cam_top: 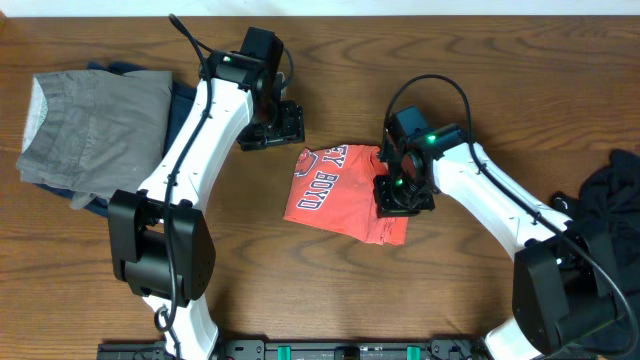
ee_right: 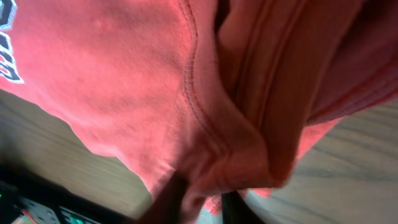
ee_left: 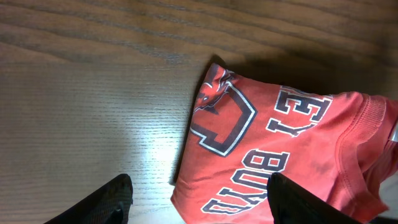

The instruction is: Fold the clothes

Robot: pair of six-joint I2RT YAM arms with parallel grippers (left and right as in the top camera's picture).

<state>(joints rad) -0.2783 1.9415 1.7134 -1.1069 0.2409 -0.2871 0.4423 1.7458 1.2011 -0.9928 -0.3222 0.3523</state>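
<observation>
At the far left of the tabletop (cam_top: 330, 300), we are seeing a folded gray garment (cam_top: 95, 125) lying on top of a blue garment (cam_top: 182, 100), whose edges are peeking out around it. Just right of that pile, our left end effector (cam_top: 275, 125) is hovering over bare wood near the upper left corner of the coral-red T-shirt (cam_top: 335, 190). In the left wrist view its fingers (ee_left: 115, 199) are standing wide apart and are gripping nothing. The T-shirt is lying in the middle of the tabletop, partly folded, with its white-edged navy lettering facing up. Our right end effector (cam_top: 402, 192) is sitting on the shirt's right edge. In the right wrist view its fingers (ee_right: 177, 199) are pressing close together, pinching a bunched fold of the red fabric between them. At the far right edge, a dark garment (cam_top: 615, 190) is lying crumpled.
</observation>
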